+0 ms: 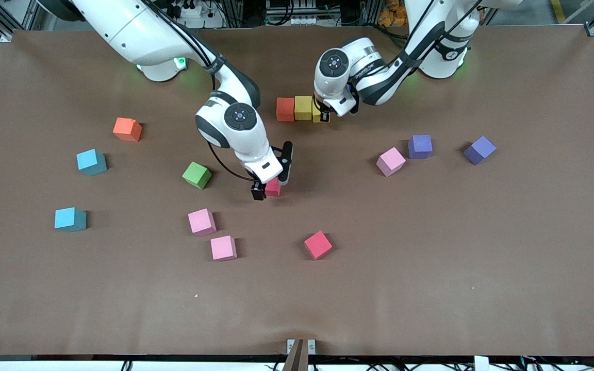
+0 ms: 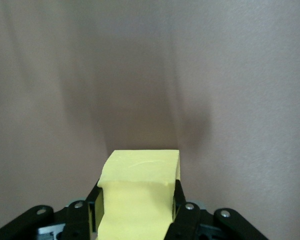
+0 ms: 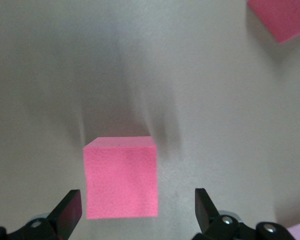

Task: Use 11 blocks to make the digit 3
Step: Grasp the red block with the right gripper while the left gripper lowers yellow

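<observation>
The right claw (image 1: 271, 186), fingers spread wide, straddles a red block (image 3: 121, 177) at the desk's (image 1: 431, 268) centre. At one o'clock from it, the left claw (image 1: 323, 116) pinches a yellow block (image 2: 137, 192), touching a second yellow block (image 1: 303, 107) and another red block (image 1: 285, 109) in a row.

You see the left end effector (image 1: 323, 116) covering part of its yellow block (image 1: 320, 117); that block's lower part runs off the left wrist view's edge. The right end effector (image 1: 271, 186) hides part of the red block (image 1: 274, 187).
</observation>
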{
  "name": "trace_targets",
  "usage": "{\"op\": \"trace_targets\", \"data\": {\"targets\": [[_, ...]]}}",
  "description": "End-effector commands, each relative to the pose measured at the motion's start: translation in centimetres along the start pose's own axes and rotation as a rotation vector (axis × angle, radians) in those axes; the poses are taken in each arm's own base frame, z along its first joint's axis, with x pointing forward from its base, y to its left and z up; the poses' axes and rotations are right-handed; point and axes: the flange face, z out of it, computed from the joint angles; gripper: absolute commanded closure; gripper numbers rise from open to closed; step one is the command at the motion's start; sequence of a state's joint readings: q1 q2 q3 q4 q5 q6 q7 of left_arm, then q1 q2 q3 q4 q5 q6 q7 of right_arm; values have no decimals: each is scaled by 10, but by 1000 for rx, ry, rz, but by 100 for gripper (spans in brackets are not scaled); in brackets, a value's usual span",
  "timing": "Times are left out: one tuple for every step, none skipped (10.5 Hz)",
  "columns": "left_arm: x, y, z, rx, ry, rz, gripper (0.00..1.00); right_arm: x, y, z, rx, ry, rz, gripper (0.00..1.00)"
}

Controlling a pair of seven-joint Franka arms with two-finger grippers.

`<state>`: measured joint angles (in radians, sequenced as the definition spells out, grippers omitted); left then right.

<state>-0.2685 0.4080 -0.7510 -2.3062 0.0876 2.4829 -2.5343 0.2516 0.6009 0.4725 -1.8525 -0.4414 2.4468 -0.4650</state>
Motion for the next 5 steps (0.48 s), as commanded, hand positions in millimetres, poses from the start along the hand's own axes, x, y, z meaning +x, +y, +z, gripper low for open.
{"op": "trace_targets", "data": {"targets": [[-2,-7,4,4,-16,-13,62,5,0,7,0,3,-9,0],[-2,-7,6,7,-15,-13,62,10,-6,5,0,7,-4,0],[-2,-7,6,7,-15,-13,62,13,-9,6,2,8,-6,0],[-2,-7,6,8,-15,-13,60,13,-9,8,5,8,-6,0],[-2,-7,6,9,-14,-13,29,13,-9,10,6,9,-5,0]]}}
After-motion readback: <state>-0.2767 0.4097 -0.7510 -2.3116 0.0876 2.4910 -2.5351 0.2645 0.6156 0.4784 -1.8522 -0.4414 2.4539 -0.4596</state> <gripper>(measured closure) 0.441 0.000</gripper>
